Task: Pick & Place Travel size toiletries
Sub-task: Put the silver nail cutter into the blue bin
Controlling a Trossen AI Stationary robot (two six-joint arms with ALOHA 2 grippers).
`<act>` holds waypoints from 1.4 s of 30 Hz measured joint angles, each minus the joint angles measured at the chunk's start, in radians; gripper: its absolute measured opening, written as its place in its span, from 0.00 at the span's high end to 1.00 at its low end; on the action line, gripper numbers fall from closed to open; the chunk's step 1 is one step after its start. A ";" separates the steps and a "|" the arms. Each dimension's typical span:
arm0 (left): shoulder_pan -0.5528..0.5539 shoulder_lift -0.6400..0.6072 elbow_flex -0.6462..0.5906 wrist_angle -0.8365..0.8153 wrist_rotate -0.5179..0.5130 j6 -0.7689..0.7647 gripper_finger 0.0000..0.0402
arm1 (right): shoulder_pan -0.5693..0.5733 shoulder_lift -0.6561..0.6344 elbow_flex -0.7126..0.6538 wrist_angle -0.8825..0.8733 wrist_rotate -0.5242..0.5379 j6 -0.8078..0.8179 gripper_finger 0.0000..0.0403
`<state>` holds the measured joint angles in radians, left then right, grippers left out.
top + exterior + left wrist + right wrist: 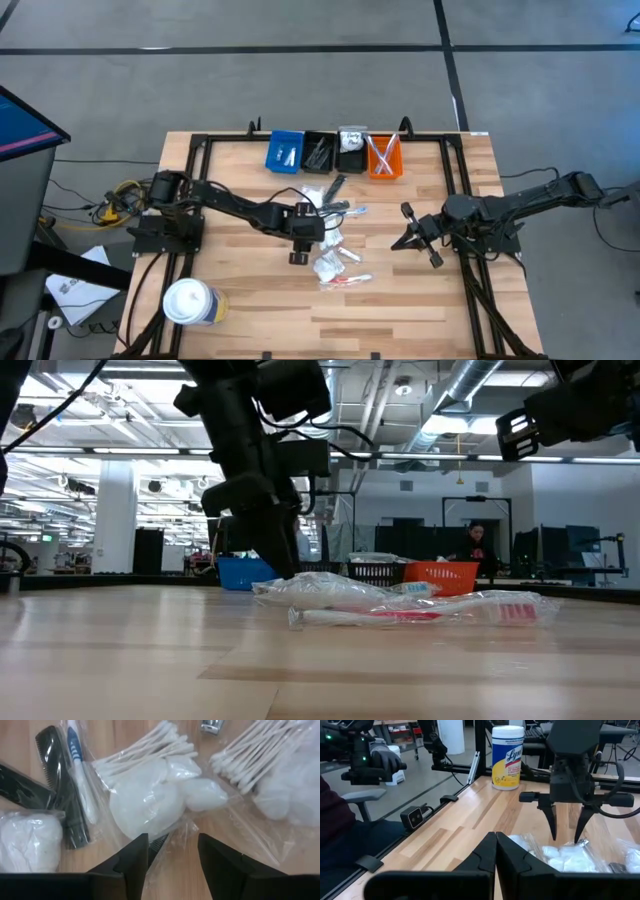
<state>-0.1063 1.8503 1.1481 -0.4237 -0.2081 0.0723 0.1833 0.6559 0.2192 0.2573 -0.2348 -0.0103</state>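
Note:
The travel size toiletries lie in a loose pile (332, 250) at the table's middle. They include clear sachets of cotton swabs and pads (155, 795), a black comb (60, 785), a blue-handled toothbrush (80, 770) and a red stick in a wrapper (410, 615). My left gripper (172, 857) is open and points steeply down, close above the near edge of a swab sachet, and the right wrist view shows it over the white sachets (566, 839). My right gripper (398, 243) waits shut to the right of the pile, clear of it.
Blue (286, 150), black (320, 150) and orange (385, 155) bins stand in a row at the far edge. A white tub with a yellow label (190, 302) stands near the front left corner. A person's gloved hand (375, 762) shows beyond the table.

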 joint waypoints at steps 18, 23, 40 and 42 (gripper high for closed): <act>0.013 -0.001 0.000 -0.008 0.000 -0.002 0.59 | 0.000 0.000 0.000 -0.016 0.000 0.003 1.00; 0.014 -0.002 -0.001 -0.022 0.000 -0.009 0.59 | 0.000 0.000 0.000 -0.017 0.000 0.003 1.00; 0.010 -0.008 -0.120 0.018 0.004 -0.116 0.59 | -0.052 0.000 0.000 0.019 0.000 -0.165 1.00; 0.010 -0.008 -0.120 0.019 0.014 -0.115 0.59 | -0.083 0.000 0.000 0.036 0.000 -0.216 1.00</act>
<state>-0.0967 1.8423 1.0283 -0.4043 -0.1945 -0.0429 0.1002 0.6559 0.2195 0.2930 -0.2348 -0.2266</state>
